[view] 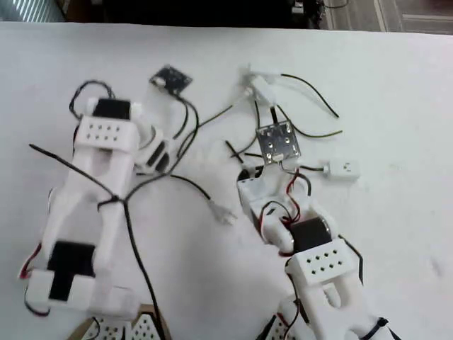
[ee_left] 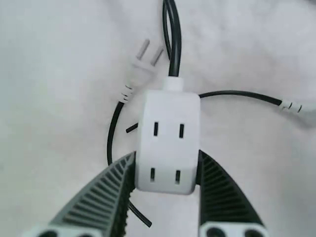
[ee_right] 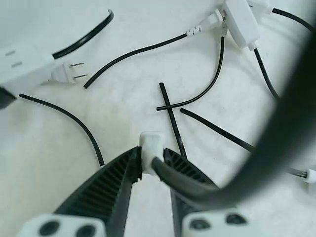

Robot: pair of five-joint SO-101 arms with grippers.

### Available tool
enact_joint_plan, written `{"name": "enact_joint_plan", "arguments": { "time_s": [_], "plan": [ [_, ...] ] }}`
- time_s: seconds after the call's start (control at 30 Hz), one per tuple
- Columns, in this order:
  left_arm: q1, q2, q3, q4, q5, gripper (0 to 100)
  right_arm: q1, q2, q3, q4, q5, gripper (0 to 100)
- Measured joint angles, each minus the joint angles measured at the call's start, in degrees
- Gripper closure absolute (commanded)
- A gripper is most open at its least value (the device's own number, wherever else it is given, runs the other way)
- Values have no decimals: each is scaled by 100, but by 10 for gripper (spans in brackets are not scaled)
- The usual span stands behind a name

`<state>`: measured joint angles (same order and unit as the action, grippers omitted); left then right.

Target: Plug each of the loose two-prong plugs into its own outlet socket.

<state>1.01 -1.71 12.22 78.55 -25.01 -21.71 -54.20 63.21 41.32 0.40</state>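
My left gripper [ee_left: 165,170] is shut on the sides of a white outlet block [ee_left: 167,140] with two pairs of slots, held up above the white table. A loose white plug [ee_left: 139,69] lies just beyond that block, prongs pointing away. My right gripper [ee_right: 150,158] is shut on a white plug [ee_right: 149,144] with a black cable. In the high view the left gripper [view: 154,157] is left of centre and the right gripper [view: 248,176] is near the middle. Another loose plug [view: 223,212] lies between the arms.
A second white outlet [view: 265,88] lies at the back centre with a plug [ee_right: 210,22] at its end. A third outlet [view: 341,168] lies to the right. Short black cables [ee_right: 170,116] cross the table between them.
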Motion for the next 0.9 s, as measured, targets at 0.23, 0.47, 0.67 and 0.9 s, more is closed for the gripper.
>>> {"name": "enact_joint_plan", "arguments": {
  "time_s": [0.23, 0.47, 0.67, 0.9],
  "plan": [
    [404, -1178, 2567, -1345, -53, 978, 396, 0, 0, -193, 0, 981],
    [1292, -1547, 3938, -2382, 220, 825, 422, 0, 0, -193, 0, 981],
    [1213, -1565, 4097, -2391, 536, 642, 431, 0, 0, -193, 0, 981],
    [703, -1626, 3596, -1846, 1046, 642, 431, 0, 0, -193, 0, 981]
  ]
}}
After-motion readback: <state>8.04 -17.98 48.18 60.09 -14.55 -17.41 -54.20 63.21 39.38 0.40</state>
